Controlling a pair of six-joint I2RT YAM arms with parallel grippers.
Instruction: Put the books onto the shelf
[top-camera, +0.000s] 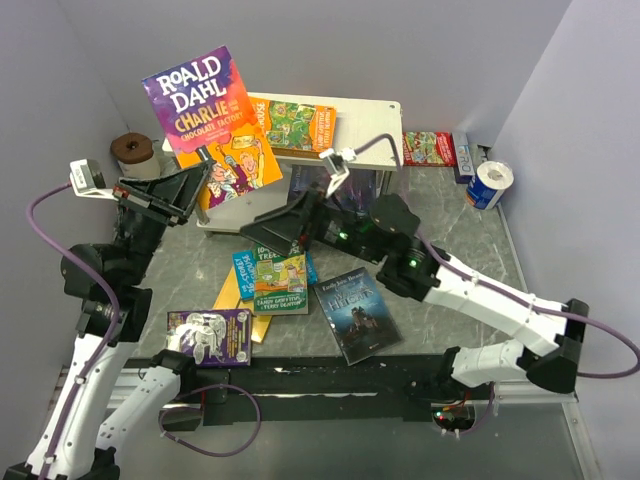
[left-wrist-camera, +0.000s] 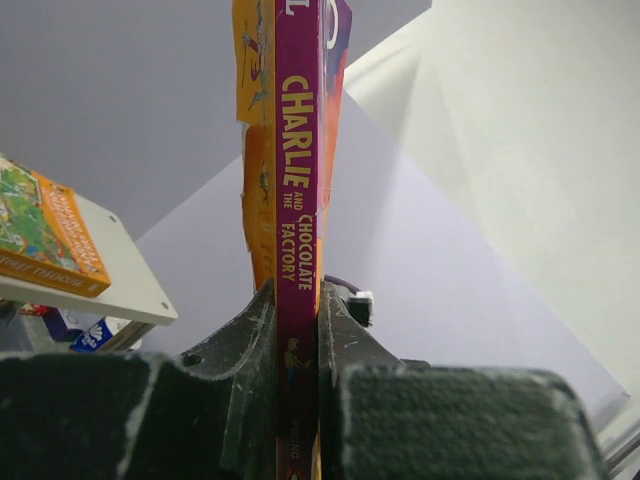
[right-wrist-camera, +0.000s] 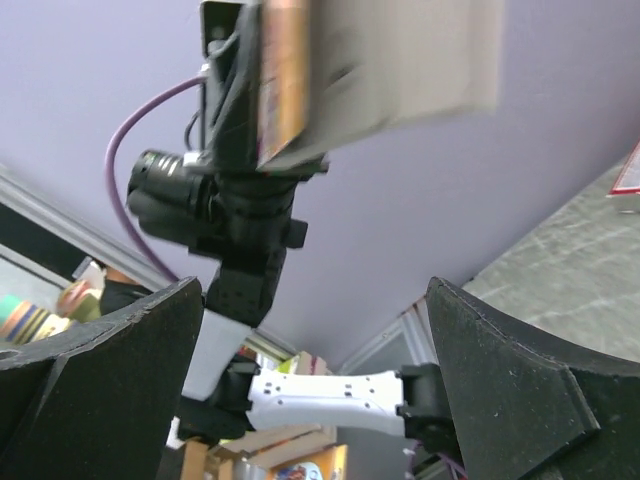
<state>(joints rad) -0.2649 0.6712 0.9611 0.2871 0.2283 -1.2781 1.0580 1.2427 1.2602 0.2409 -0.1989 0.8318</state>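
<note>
1. The left fingers (top-camera: 190, 180) are clamping the lower edge of the Roald Dahl book (top-camera: 205, 115). In the left wrist view one finger is pressing on each side of its purple spine.
2. That book is hanging in the air, tilted, with its cover facing the top camera, near the left end of the shelf (top-camera: 375, 108). The left wrist view is showing a gap between it and the shelf's top board.
3. The shelf is standing at the far side of the worktop (top-camera: 470, 245), and an orange book (top-camera: 295, 125) is lying flat on its pale top board.
4. The right fingers (right-wrist-camera: 110, 380) are standing wide apart and holding nothing. They are hovering in front of the shelf and pointing towards the left arm.
5. Five more books are lying on the worktop between the two arms.
   - The green and blue Treehouse books (top-camera: 275, 272) are overlapping each other.
   - A yellow book (top-camera: 232, 298) is showing partly from beneath them.
   - The castle-cover book (top-camera: 360, 312) is lying just to their right.
   - The purple book (top-camera: 212, 335) is lying close to the near edge.
6. A brown tape roll (top-camera: 132, 150) is sitting left of the shelf. A red-green packet (top-camera: 430, 148), a small carton (top-camera: 462, 158) and a blue-and-white cylinder (top-camera: 490, 183) are sitting to its right.
</note>
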